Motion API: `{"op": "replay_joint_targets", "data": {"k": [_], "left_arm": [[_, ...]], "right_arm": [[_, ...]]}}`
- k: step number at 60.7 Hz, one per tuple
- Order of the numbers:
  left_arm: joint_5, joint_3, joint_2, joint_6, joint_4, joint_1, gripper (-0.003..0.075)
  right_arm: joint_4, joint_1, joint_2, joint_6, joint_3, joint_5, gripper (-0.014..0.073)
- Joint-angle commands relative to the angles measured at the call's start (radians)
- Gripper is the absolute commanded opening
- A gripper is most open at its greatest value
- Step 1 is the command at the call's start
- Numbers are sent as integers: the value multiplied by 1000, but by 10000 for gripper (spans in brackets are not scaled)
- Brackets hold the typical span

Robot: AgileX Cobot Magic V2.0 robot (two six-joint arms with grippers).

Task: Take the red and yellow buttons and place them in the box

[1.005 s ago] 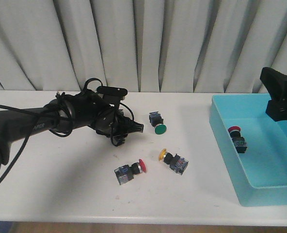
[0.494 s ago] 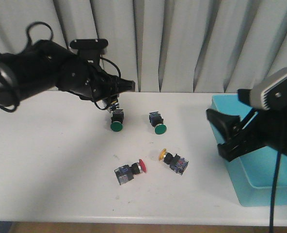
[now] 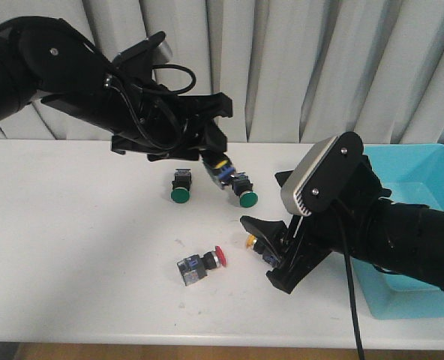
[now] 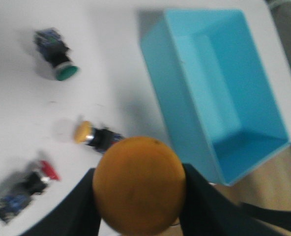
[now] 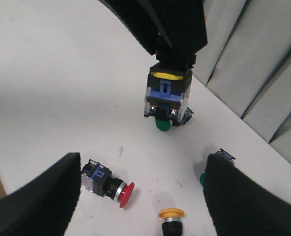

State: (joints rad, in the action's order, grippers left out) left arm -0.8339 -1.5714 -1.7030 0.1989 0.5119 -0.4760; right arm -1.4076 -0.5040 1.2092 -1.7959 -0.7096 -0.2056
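Arms facing each other over the button field

Left arm reaches in from the robot's left, raised well above the white table (image 3: 79,247), its black links bunched in front of the grey curtain (image 3: 282,67). The left gripper (image 3: 216,161) points down and toward the middle of the table, and its fingers are clamped on a yellow-capped push-button switch with a blue-and-grey blocky body (image 3: 220,169), held in the air above the table near one green-capped button (image 3: 244,192). In the left wrist view the round yellow-orange cap (image 4: 138,185) fills the gap between the two dark fingers (image 4: 72,209).

Right arm comes in from the robot's right, its forearm stretched across the front of the large shallow turquoise-blue plastic box (image 3: 424,169), which sits at the right end of the table. The right gripper (image 3: 271,251) hangs well above the table with its two black fingers (image 5: 37,201) partly open and nothing between them. Below its fingertips lies a second yellow-capped button (image 3: 251,241) on its side. A red-capped button with a black-and-blue body (image 3: 199,265) lies to the left of that one, near the front of the table. Another green-capped button (image 3: 181,188) sits farther back, apart from the first green one. None of these four touches the box.
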Motion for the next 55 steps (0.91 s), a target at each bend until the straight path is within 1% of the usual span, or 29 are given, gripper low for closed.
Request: {"op": "replay_joint_targets", "data": {"k": [1, 6, 11, 36, 44, 49, 52, 55], "left_arm": [[29, -26, 55, -56, 151, -2, -6], [26, -26, 55, -79, 215, -3, -6], [22, -26, 55, -80, 245, -13, -6], [14, -26, 55, -79, 247, -102, -6], [5, -26, 55, -79, 250, -118, -6], [4, -26, 55, -79, 250, -128, -6], [4, -26, 55, -79, 251, -135, -6], [4, -26, 55, -80, 251, -140, -6]], "right_arm": [[-27, -2, -15, -12, -36, -15, 520], [-27, -2, -15, -12, -37, -30, 520], [-37, -2, -15, -13, -37, -28, 520], [-37, 0, -15, -23, -37, 107, 520], [-37, 1, -15, -23, -37, 111, 510], [-38, 1, -15, -23, -37, 113, 448], [-42, 1, -15, -23, -37, 121, 370], [-45, 1, -15, -22, -37, 128, 271]]}}
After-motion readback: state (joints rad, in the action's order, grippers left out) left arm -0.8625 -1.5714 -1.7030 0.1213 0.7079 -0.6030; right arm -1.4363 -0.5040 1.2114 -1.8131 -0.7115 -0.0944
